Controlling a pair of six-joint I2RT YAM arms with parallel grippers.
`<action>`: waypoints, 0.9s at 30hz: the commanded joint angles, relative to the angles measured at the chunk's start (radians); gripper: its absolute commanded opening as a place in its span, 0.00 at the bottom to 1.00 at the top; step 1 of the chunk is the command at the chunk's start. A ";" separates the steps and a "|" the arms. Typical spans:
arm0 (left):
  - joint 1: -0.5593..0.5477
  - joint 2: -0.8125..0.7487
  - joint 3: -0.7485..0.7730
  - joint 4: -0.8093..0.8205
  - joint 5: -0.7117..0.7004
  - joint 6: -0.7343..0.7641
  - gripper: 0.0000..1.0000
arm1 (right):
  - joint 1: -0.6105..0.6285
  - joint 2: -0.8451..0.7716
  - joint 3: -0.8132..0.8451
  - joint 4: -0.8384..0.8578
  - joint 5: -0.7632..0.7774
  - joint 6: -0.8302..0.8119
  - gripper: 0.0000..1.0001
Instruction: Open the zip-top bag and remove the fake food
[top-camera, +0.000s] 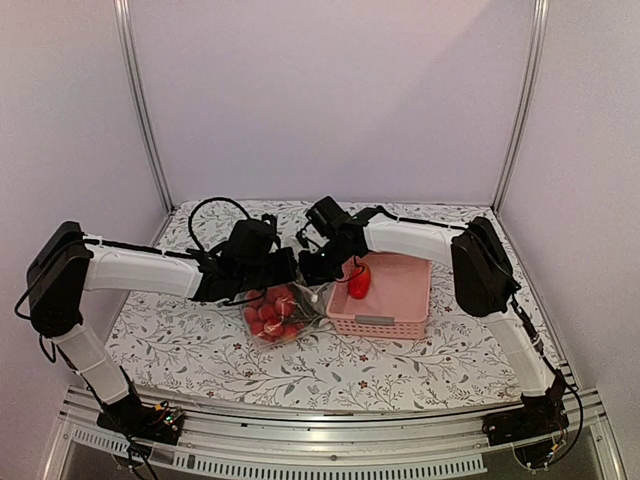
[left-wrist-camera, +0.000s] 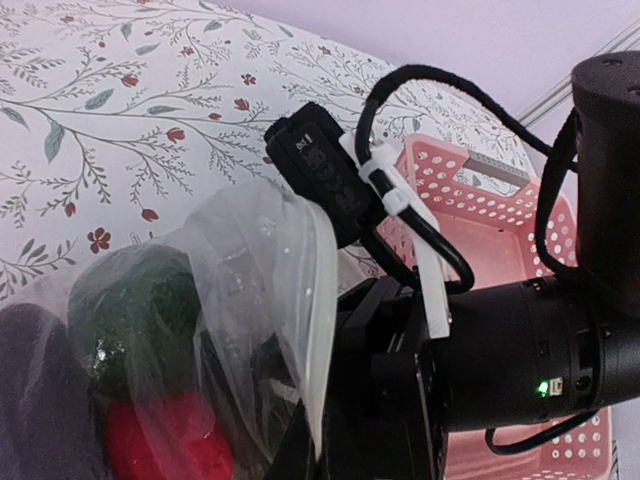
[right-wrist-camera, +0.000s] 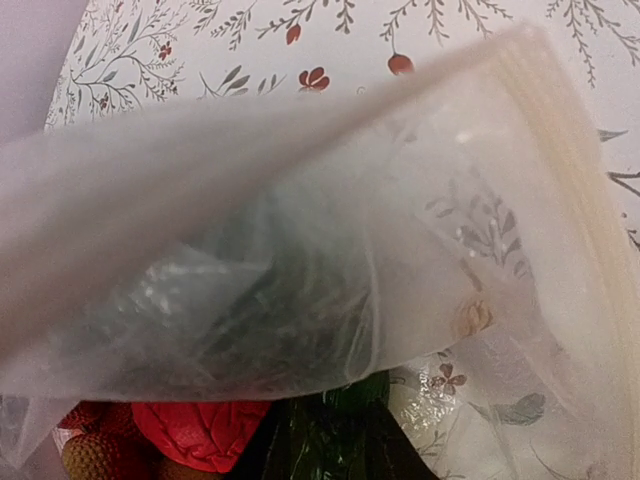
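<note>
The zip-top bag (top-camera: 277, 316) lies left of the pink basket, with red berries showing through it. My left gripper (top-camera: 287, 276) is at the bag's mouth, shut on its rim (left-wrist-camera: 318, 330). A green avocado (left-wrist-camera: 135, 310), a red piece (left-wrist-camera: 165, 440) and a purple eggplant (left-wrist-camera: 30, 390) show through the plastic. My right gripper (top-camera: 318, 268) reaches into the mouth. A bag flap (right-wrist-camera: 280, 250) covers most of its view. Below the flap, dark fingers flank a glossy dark green piece (right-wrist-camera: 335, 435), beside a red piece (right-wrist-camera: 195, 440). Another red piece (top-camera: 359, 281) lies in the basket.
The pink slotted basket (top-camera: 400, 300) stands right of the bag and also shows in the left wrist view (left-wrist-camera: 500, 225). The floral tablecloth (top-camera: 180, 340) covers the table. Metal posts and white walls close in the back and sides.
</note>
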 joint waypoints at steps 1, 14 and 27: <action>0.008 0.007 -0.016 -0.017 0.006 -0.007 0.00 | -0.009 -0.047 -0.027 0.012 -0.039 0.044 0.20; 0.019 -0.022 -0.026 -0.011 0.080 0.003 0.00 | -0.050 -0.212 -0.222 0.194 -0.097 0.071 0.20; 0.084 -0.180 -0.137 0.155 0.373 0.004 0.00 | -0.064 -0.267 -0.395 0.446 -0.277 0.072 0.58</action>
